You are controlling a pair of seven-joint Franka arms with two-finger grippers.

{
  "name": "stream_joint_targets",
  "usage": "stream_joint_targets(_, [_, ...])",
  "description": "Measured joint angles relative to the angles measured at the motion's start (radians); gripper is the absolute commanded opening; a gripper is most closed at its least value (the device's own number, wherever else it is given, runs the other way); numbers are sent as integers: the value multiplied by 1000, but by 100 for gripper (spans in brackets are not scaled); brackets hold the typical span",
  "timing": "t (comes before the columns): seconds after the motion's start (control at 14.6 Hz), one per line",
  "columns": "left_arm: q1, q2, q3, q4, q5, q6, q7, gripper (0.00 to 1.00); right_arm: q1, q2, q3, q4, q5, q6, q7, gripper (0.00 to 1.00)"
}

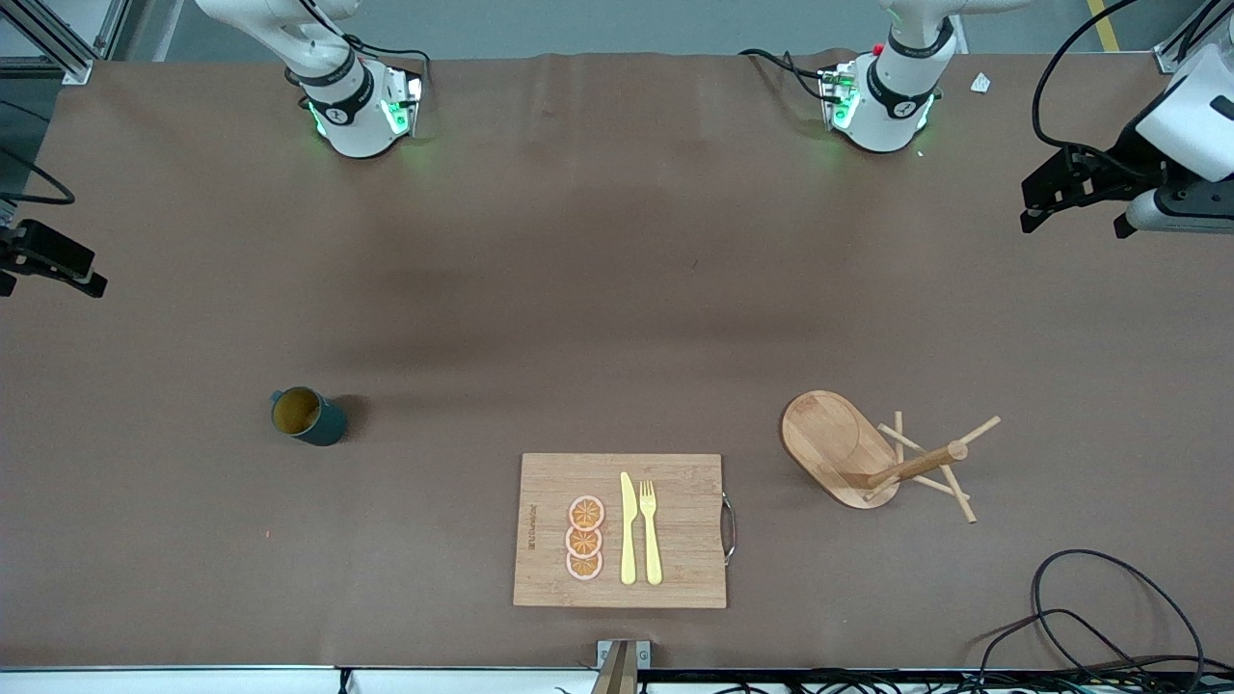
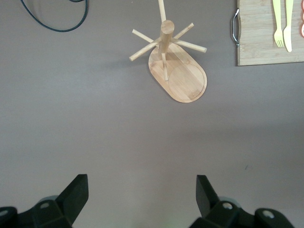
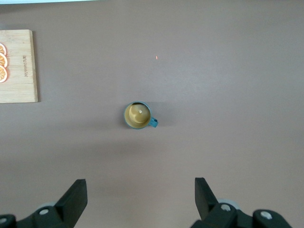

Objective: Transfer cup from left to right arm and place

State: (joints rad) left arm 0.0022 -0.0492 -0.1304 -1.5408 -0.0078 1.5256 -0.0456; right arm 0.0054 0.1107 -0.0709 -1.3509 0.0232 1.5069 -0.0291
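The cup is a small dark teal mug with a tan-gold inside. It stands upright on the brown table toward the right arm's end, apart from both grippers. It also shows in the right wrist view, far below the camera. My right gripper is open and empty, high above the table; in the front view it shows at the edge. My left gripper is open and empty, high over bare table toward the left arm's end. The cup does not show in the left wrist view.
A wooden cutting board with orange slices, a yellow knife and a fork lies near the front camera. A wooden peg rack stands beside it toward the left arm's end. A black cable loops at that corner.
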Motion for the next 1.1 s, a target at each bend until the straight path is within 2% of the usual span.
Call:
stream_joint_targets(0.34, [1, 0, 4, 0, 0, 0, 1, 100, -56, -17, 49, -19, 0, -4, 1, 100])
stream_joint_targets(1.1, [0, 0, 0, 0, 0, -1, 6, 100, -55, -78, 64, -105, 0, 22, 13, 100])
